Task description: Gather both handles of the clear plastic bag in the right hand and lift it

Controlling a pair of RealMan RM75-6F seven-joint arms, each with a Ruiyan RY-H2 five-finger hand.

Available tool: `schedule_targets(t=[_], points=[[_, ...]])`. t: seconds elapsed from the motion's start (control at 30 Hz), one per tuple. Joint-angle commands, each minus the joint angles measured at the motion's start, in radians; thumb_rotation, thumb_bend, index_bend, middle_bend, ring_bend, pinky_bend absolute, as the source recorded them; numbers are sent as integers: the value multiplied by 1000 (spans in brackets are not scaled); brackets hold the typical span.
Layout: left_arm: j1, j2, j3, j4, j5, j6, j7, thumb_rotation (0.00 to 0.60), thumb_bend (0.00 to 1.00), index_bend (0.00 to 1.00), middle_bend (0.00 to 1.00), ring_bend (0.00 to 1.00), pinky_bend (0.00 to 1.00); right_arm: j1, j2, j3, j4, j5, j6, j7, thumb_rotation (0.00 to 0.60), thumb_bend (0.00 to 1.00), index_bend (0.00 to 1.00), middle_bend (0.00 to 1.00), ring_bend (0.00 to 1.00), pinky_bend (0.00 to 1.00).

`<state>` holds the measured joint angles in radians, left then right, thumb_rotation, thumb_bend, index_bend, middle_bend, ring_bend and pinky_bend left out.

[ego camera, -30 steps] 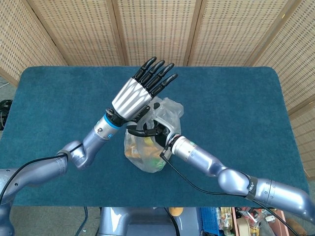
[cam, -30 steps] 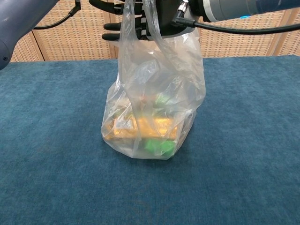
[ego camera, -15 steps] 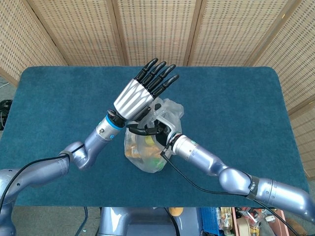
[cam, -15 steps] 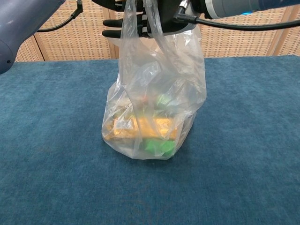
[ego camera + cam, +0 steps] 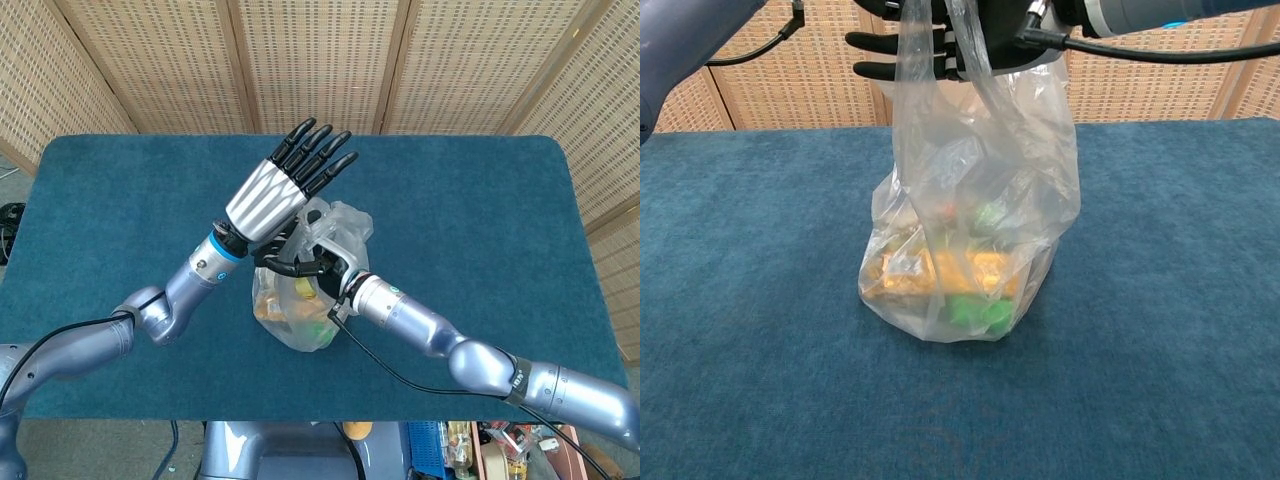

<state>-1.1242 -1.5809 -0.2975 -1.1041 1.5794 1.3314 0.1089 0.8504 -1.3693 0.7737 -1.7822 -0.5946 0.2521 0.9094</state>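
A clear plastic bag (image 5: 300,310) (image 5: 970,230) with yellow and green items inside stands on the blue table (image 5: 480,230). Its bottom still touches the cloth in the chest view. My right hand (image 5: 300,262) (image 5: 980,45) is at the bag's handles (image 5: 965,50) above it, its black fingers only starting to close around the gathered plastic. My left hand (image 5: 285,190) hovers flat over the bag with its fingers stretched and apart, holding nothing; my right hand's fingers show at the top of the chest view.
The blue cloth covers the whole table (image 5: 1160,330). Woven screens (image 5: 320,60) stand behind the far edge. A black cable (image 5: 390,375) hangs along my right forearm.
My left hand has stayed about where it was. The bag and my right hand have stayed about where they were, the plastic pulled a little tauter.
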Motion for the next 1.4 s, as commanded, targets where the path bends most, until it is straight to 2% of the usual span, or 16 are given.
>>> schedule_targets(t=[0.03, 0.27, 0.47, 0.57, 0.73, 1.03, 1.23, 1.4], points=[[4, 7, 1, -2, -1, -1, -10, 600, 116, 0, 0, 0, 48, 0, 2, -2, 1, 1, 0, -1, 600, 466, 425, 529, 262, 218], [7, 15, -4, -2, -1, 8, -20, 600, 116, 0, 0, 0, 48, 2, 2, -8, 3, 2, -3, -4, 600, 602, 459, 556, 274, 226], [10, 18, -8, -6, -7, 11, -22, 600, 116, 0, 0, 0, 49, -2, -1, -5, 2, -5, 0, -7, 600, 713, 492, 612, 361, 356], [13, 18, -6, -4, -5, 14, -22, 600, 116, 0, 0, 0, 49, -4, -2, -1, 1, -3, 11, -6, 600, 726, 497, 633, 430, 460], [17, 16, 0, 3, -4, 13, -23, 600, 117, 0, 0, 0, 49, 1, 0, -4, -4, 4, 21, -6, 600, 738, 532, 690, 490, 509], [22, 40, 4, -15, -5, -1, -60, 600, 115, 0, 0, 0, 30, 5, 6, -14, -1, 8, 24, -10, 600, 867, 559, 726, 512, 528], [33, 90, 15, -43, -1, -21, -97, 599, 63, 0, 0, 0, 1, 4, 11, -16, 2, 9, 23, -12, 600, 886, 559, 738, 517, 530], [44, 132, 29, -65, 5, -39, -134, 551, 42, 0, 0, 0, 0, 3, 12, -17, 2, 9, 27, -12, 600, 887, 558, 739, 518, 529]])
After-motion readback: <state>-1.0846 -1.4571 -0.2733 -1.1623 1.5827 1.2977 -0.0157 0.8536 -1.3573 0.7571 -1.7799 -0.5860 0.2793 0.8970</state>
